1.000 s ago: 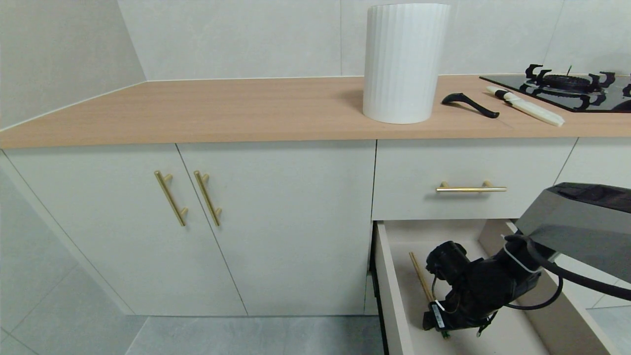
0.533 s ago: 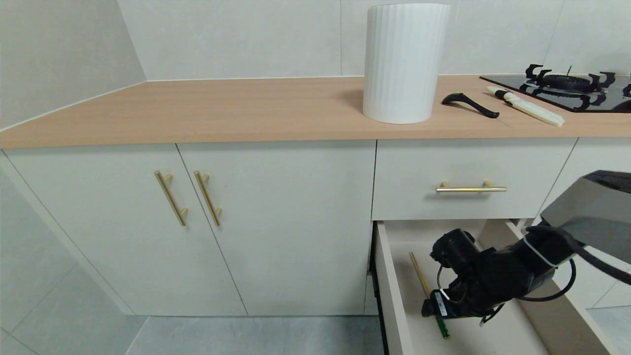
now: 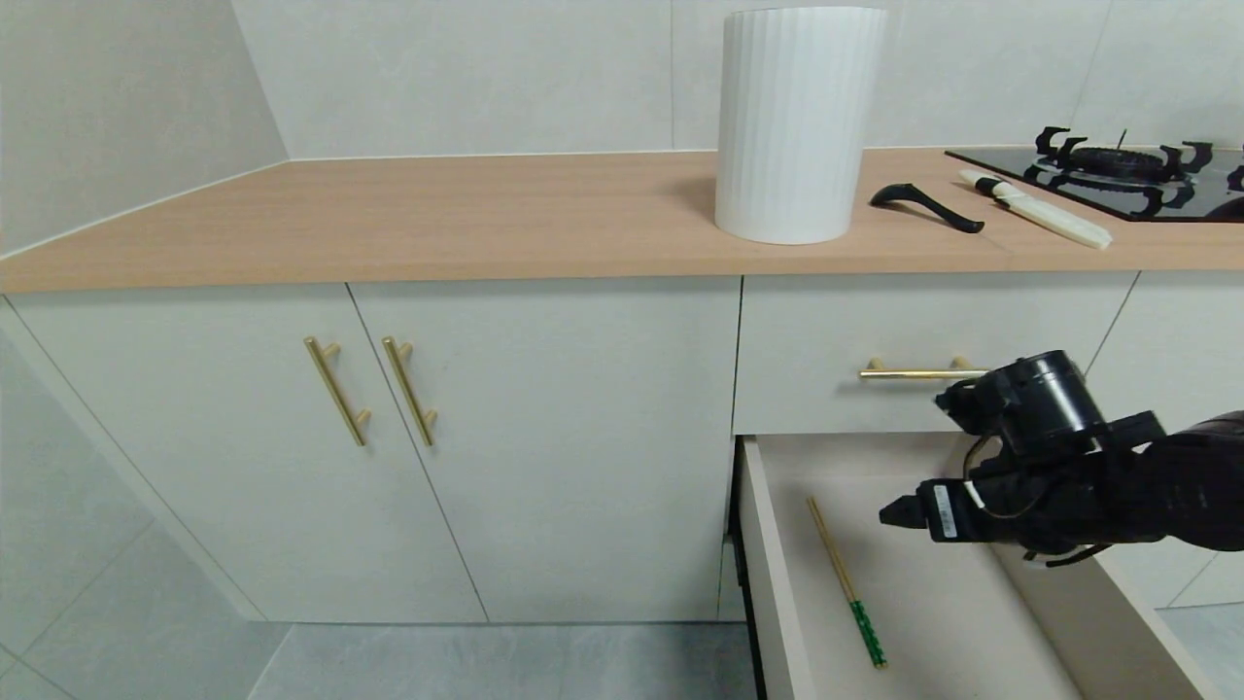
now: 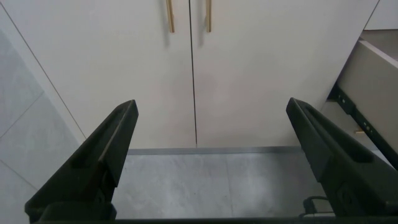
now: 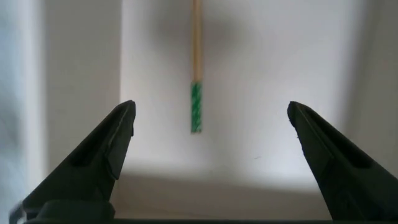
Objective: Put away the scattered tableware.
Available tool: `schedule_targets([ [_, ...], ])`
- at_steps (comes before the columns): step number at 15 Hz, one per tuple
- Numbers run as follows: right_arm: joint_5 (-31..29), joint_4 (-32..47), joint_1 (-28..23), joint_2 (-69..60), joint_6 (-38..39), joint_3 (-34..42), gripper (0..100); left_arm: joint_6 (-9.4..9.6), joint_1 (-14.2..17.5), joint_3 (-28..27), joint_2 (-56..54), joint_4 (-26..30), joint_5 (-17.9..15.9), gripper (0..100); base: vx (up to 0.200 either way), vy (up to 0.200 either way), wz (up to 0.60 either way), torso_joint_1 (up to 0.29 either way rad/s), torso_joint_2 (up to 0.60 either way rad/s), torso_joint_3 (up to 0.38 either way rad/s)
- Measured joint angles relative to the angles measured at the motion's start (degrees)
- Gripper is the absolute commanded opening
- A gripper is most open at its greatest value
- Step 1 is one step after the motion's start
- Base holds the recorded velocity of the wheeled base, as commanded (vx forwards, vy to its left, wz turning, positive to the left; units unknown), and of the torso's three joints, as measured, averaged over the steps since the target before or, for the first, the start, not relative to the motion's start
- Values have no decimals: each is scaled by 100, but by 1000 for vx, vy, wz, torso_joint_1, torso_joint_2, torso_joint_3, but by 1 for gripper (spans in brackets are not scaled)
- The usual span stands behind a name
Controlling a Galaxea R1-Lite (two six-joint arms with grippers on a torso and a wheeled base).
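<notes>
While the right end effector [image 3: 894, 512] hovers wide and empty over the open drawer [image 3: 770, 554], a green-tipped chopstick [image 3: 846, 583] lies inside along its left wall. The left end effector [image 4: 211, 115] is wide too. A black utensil [image 3: 925, 205] and white knife [image 3: 1036, 209] lie on the bench [image 3: 486, 214].

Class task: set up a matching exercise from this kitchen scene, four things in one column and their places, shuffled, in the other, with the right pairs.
1. chopstick
2. white ribbed jar
3. knife
4. right gripper

A. over the open drawer, jaws open
B. lying inside the drawer
C. standing on the counter
D. lying on the counter beside the stove

Pairs: 1-B, 2-C, 3-D, 4-A
</notes>
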Motion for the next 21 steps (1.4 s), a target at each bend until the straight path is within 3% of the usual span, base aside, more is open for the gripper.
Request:
schedule_targets([
  [8,0,-20,-390,-972,-265,17,100,0,0,0,0,0,-2,100,0,0,0,4,-25,-20],
  [21,-2,-35,-436,-1073,-322,20,100,2,0,0,0,0,-2,100,0,0,0,142,-436,-297],
])
